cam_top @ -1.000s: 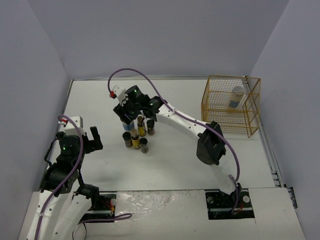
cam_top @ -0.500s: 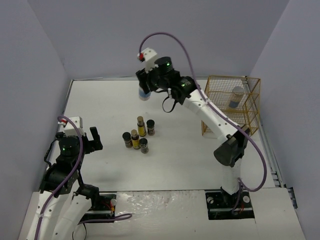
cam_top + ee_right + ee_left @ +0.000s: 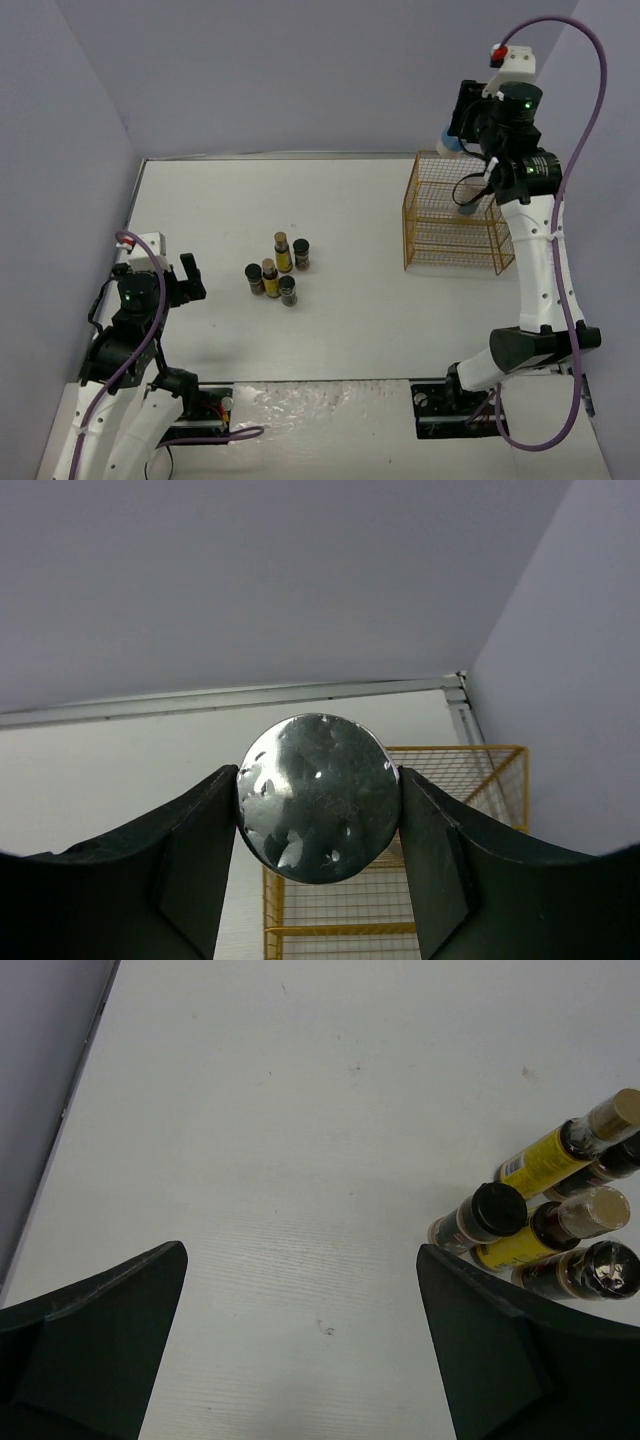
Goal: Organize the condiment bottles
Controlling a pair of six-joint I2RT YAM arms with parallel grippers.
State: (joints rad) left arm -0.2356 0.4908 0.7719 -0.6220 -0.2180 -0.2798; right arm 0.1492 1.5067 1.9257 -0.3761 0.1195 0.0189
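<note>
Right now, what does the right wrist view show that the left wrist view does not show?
Only the right wrist view: the right gripper shut on a silver-lidded jar, and the gold wire basket. Only the left wrist view: the open left gripper, two yellow bottles and three dark jars grouped close together. Both: the white table and a grey-purple wall.

my right pincer point(image 3: 458, 132) is high above the gold wire basket point(image 3: 412, 215), clamped on a jar point(image 3: 449, 146). a second jar point(image 3: 468, 207) stands inside the basket, half hidden by my arm. five small bottles point(image 3: 283, 252) cluster on the table point(image 3: 350, 200). my left pincer point(image 3: 190, 278) hangs well apart from them, fingers spread.
</note>
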